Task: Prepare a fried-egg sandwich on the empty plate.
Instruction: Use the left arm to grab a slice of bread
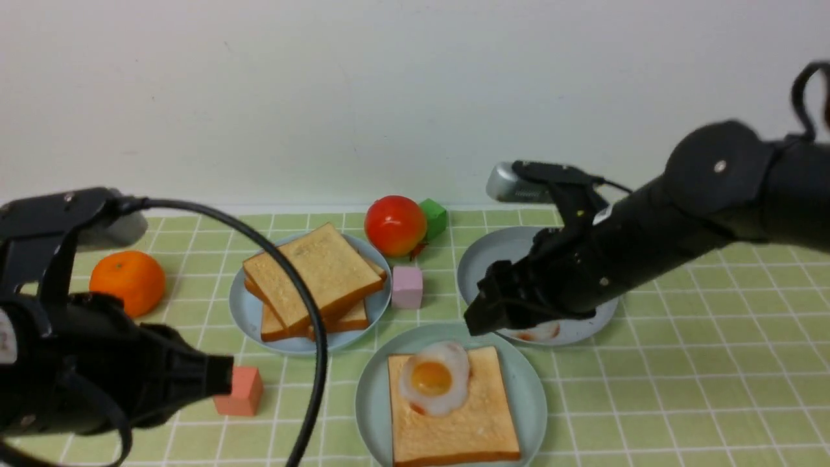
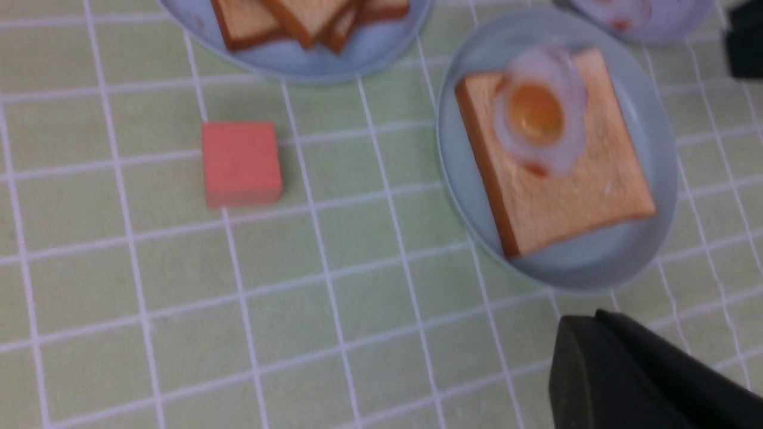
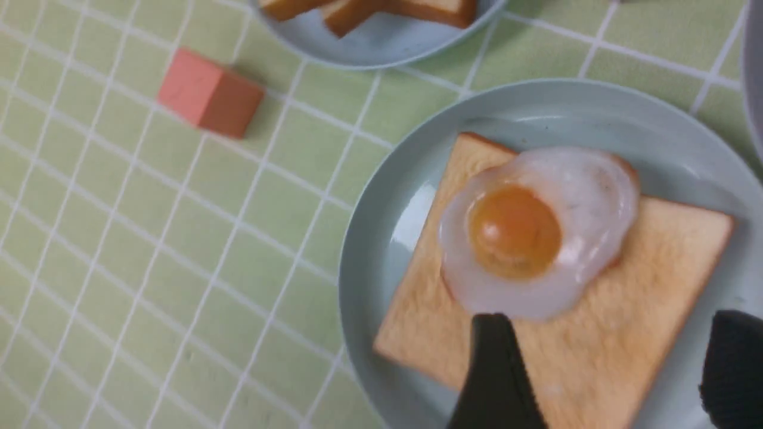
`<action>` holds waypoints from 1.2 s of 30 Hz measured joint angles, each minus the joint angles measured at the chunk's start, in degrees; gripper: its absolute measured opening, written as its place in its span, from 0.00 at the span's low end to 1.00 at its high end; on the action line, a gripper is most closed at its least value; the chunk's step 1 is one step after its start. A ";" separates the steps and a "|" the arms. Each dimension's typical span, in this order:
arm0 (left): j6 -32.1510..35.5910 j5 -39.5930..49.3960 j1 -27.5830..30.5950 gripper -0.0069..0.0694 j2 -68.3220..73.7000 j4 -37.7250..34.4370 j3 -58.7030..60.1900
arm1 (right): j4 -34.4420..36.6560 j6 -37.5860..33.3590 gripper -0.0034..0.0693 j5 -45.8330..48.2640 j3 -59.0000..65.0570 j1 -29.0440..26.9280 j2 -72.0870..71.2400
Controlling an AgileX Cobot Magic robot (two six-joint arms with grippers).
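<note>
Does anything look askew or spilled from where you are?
Nothing spilled. The white-and-orange toy egg sits off-centre, toward one edge of the square golden-brown toast slice on the pale mint-green plate.

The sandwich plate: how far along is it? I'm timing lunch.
Done: one toast slice lies on the plate, fried egg on top. In hand: nothing; the right end effector is open. Left: the top slice, probably from the toast pile.

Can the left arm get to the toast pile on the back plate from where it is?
Probably yes: the left gripper is shut and would have to open first, but nothing lies on top of the toast pile, and the right gripper hangs off to its right.
</note>
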 joint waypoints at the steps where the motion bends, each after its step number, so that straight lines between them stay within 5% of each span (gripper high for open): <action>1: -0.21 -1.51 1.18 0.08 1.58 0.05 -0.15 | -3.28 2.73 0.69 2.97 -1.72 0.07 -1.66; 6: 3.49 -2.38 10.23 0.07 11.60 -5.04 -4.21 | -13.41 10.36 0.69 10.61 -5.13 0.22 -10.22; 11: 15.02 -0.08 21.28 0.07 25.82 -25.97 -11.56 | -15.60 11.69 0.69 7.40 1.17 0.22 -22.76; 14: 19.03 -0.55 23.14 0.09 33.11 -33.17 -14.48 | -15.54 10.62 0.69 3.35 6.84 0.22 -27.57; 27: 21.27 -3.91 23.33 0.51 50.96 -37.13 -22.86 | -14.06 9.70 0.69 0.44 11.78 0.22 -31.40; 32: 23.22 -7.33 22.84 0.51 53.12 -39.16 -23.06 | -14.04 9.63 0.69 0.40 11.78 0.22 -31.44; 36: 27.28 -7.64 22.84 0.39 54.15 -42.06 -23.06 | -14.04 9.63 0.69 0.40 11.78 0.22 -31.44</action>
